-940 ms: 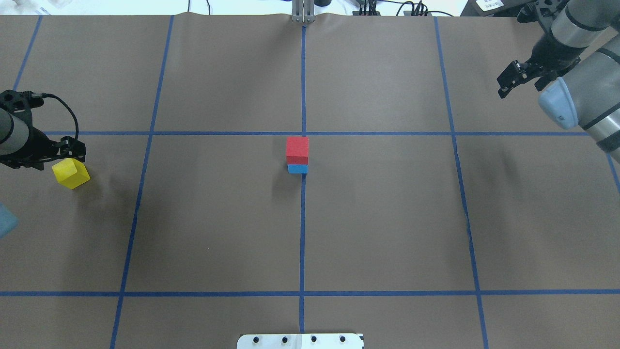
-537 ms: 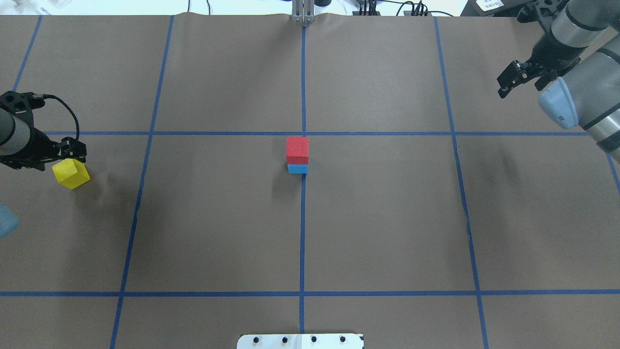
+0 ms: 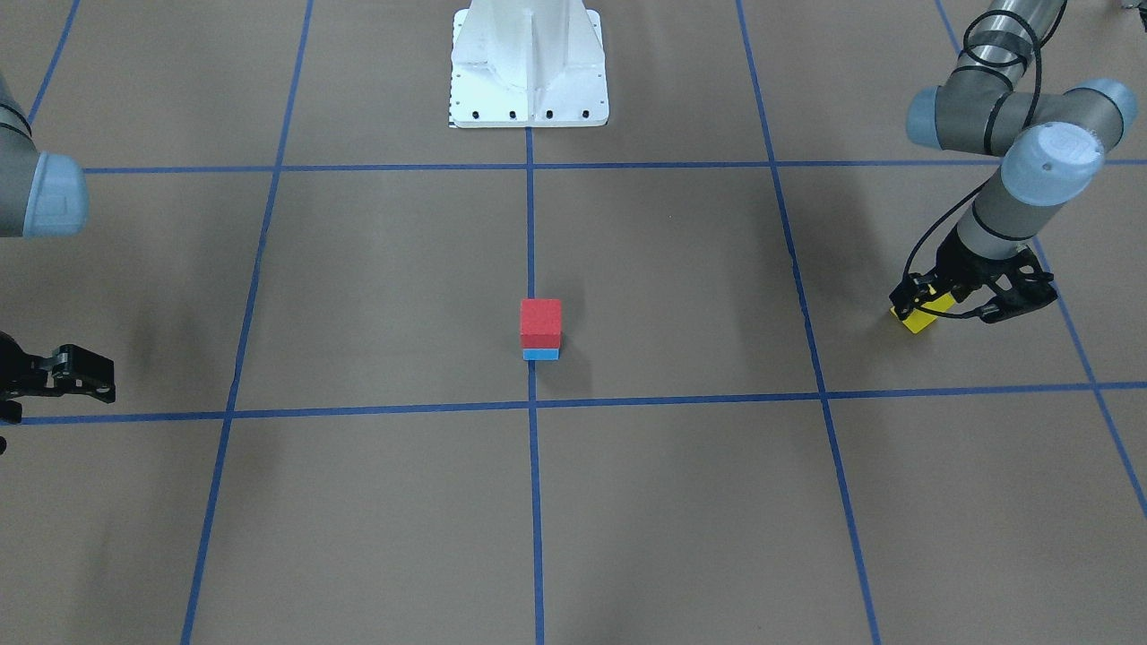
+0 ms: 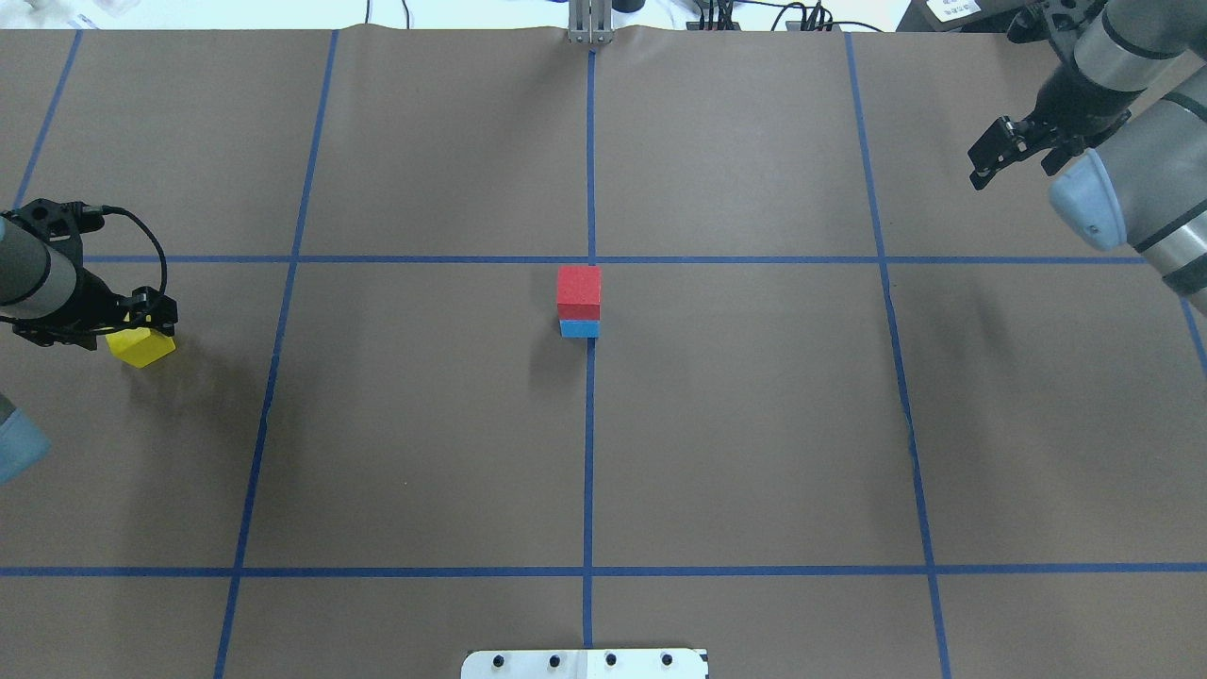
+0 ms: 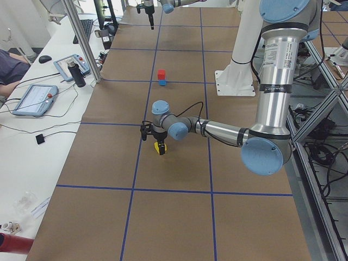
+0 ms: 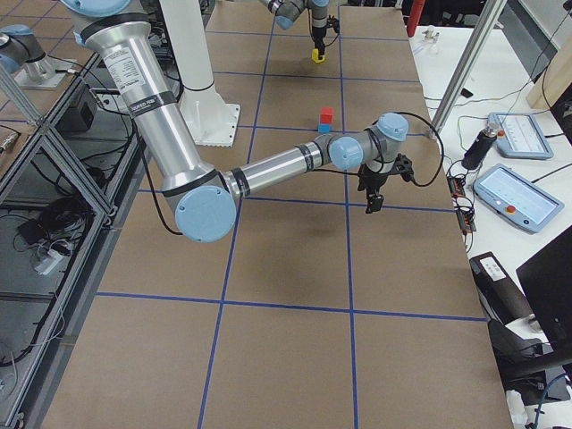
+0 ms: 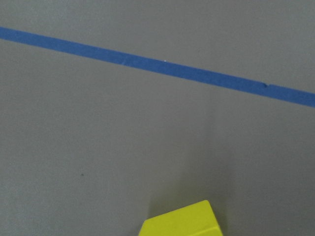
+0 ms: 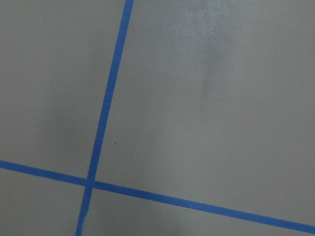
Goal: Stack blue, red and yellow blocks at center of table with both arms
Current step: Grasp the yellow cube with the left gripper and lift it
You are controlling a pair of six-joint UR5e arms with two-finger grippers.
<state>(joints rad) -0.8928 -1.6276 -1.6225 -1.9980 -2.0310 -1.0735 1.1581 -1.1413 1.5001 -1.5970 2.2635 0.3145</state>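
Observation:
A red block sits on a blue block at the table's centre; the stack also shows in the front view, red on blue. A yellow block lies on the table far to the left, also in the front view and at the bottom of the left wrist view. My left gripper is low over the yellow block, open, with its fingers straddling the block's top. My right gripper hangs open and empty at the far right, away from all blocks.
Blue tape lines divide the brown table into squares. The robot's white base plate stands at the near edge. A metal post stands at the far edge. Tablets and cables lie on a side bench.
My left gripper has come down and moved onto the yellow block, now covering its top. The block, the stack and the right arm have not moved.

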